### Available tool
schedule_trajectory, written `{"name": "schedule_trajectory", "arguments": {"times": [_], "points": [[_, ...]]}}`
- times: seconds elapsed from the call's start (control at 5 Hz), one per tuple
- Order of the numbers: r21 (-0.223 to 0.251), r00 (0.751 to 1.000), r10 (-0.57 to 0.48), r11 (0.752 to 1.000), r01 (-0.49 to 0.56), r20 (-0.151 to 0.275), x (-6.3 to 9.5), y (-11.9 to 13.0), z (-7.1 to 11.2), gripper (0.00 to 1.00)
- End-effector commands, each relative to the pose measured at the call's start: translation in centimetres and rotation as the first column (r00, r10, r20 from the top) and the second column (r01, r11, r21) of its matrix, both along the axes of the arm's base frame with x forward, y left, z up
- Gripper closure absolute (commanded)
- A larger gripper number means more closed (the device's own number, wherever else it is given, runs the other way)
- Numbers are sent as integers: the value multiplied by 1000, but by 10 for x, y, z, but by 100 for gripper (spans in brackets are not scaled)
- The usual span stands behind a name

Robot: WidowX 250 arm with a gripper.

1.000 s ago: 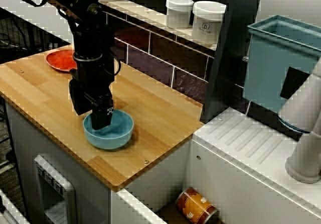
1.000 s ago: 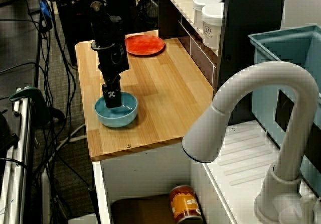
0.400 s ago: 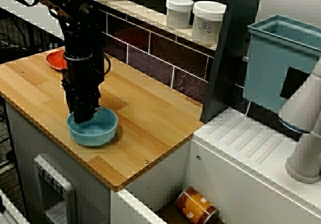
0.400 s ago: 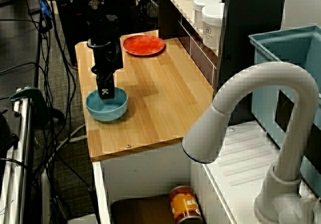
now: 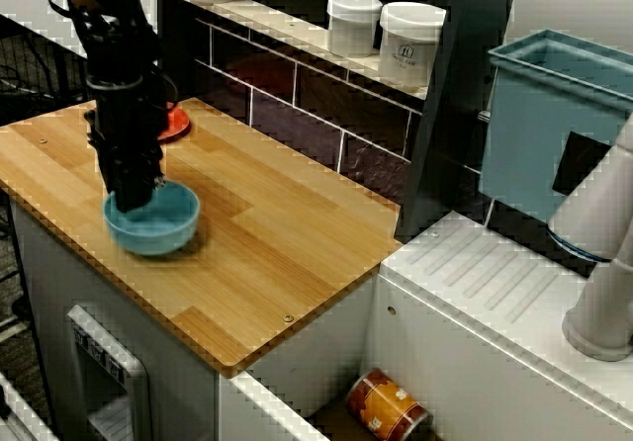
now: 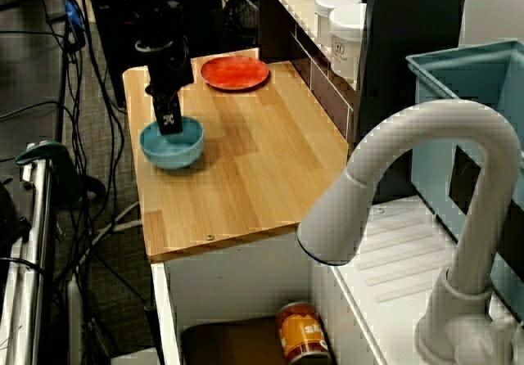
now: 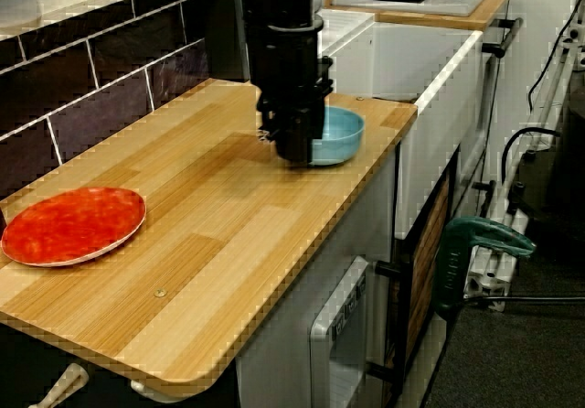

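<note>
Countertop of pale wood in a kitchen. Near the countertop's front edge, a blue bowl, its rim pinched by the black gripper. Farther back, a red plate; behind the countertop, white jars on a tiled ledge.

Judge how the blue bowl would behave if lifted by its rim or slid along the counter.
The blue bowl looks rigid and smooth, so it probably keeps its shape but could slip where the gripper pinches its rim. Wide and low, it likely slides on the wooden counter rather than tipping. Held by one edge, it may hang tilted.
</note>
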State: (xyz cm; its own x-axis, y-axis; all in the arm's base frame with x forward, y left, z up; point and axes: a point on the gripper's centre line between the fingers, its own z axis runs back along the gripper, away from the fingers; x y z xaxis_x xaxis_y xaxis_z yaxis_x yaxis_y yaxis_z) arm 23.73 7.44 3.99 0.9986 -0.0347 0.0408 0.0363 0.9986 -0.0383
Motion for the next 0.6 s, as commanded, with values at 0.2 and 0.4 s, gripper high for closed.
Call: {"name": "schedule_trajectory", "arguments": {"times": [0.2, 0.4], "points": [[8, 992, 100, 995, -101, 79, 12, 78, -4, 100], [-13, 983, 164, 986, -163, 86, 15, 116, 0, 100]]}}
